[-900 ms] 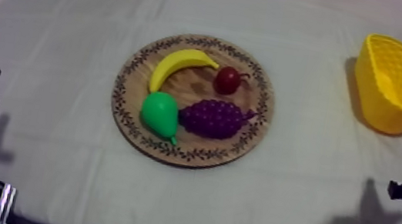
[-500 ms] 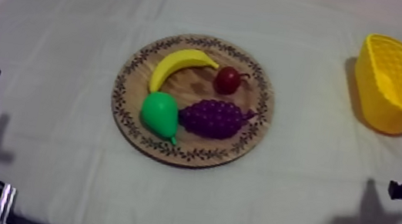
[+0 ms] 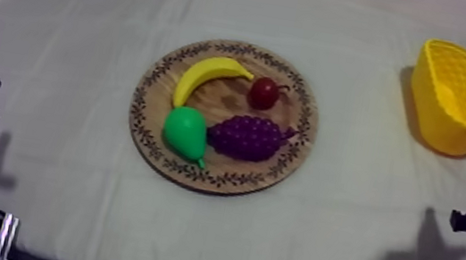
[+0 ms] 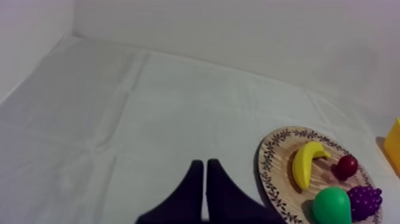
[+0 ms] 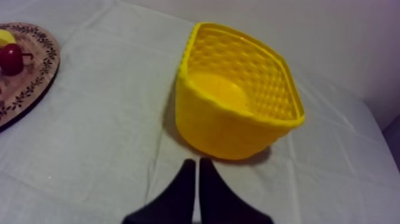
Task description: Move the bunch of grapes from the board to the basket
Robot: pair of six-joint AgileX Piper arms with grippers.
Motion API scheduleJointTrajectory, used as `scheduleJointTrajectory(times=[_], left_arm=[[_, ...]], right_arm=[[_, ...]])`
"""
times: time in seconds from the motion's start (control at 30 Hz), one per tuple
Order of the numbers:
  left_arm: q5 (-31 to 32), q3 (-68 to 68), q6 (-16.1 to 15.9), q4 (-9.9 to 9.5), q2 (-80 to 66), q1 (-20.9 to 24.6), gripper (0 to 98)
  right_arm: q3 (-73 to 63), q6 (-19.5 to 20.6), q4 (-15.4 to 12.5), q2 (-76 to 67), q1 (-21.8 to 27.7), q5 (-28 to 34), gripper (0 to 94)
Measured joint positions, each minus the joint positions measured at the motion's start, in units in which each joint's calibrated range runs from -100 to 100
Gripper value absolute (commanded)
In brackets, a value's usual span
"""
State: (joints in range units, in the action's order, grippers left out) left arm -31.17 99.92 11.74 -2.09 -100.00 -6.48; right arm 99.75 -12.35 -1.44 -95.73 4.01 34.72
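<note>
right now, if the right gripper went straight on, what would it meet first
Probably the basket, at its near wall; the right gripper, shut, points at it across the cloth.

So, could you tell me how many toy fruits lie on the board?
4: banana far left, small red fruit far right, pear near left, bunch of grapes near right. None seems hidden.

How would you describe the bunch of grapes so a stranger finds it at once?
Find the round wooden board in the middle of the table. The bunch of grapes lies on its near right part, beside the green pear. It alone is purple and knobbly.
</note>
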Motion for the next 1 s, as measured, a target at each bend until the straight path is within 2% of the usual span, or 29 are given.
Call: scheduleJointTrajectory(times=[0.7,0.77,0.9,1.0], left_arm=[[0.0,0.0,0.0,0.00,0.0,0.0,0.1],[0.0,0.0,0.0,0.00,0.0,0.0,0.1],[0.0,0.0,0.0,0.00,0.0,0.0,0.1],[0.0,0.0,0.0,0.00,0.0,0.0,0.1]], right_arm=[[-0.1,1.2,0.1,0.0,-0.1,-0.7,0.6],[-0.9,1.3,1.0,0.2,-0.9,-0.8,0.6],[-4.9,3.9,5.0,3.5,-3.8,-0.8,0.6],[-9.7,5.7,6.1,7.9,-5.9,0.6,0.6]])
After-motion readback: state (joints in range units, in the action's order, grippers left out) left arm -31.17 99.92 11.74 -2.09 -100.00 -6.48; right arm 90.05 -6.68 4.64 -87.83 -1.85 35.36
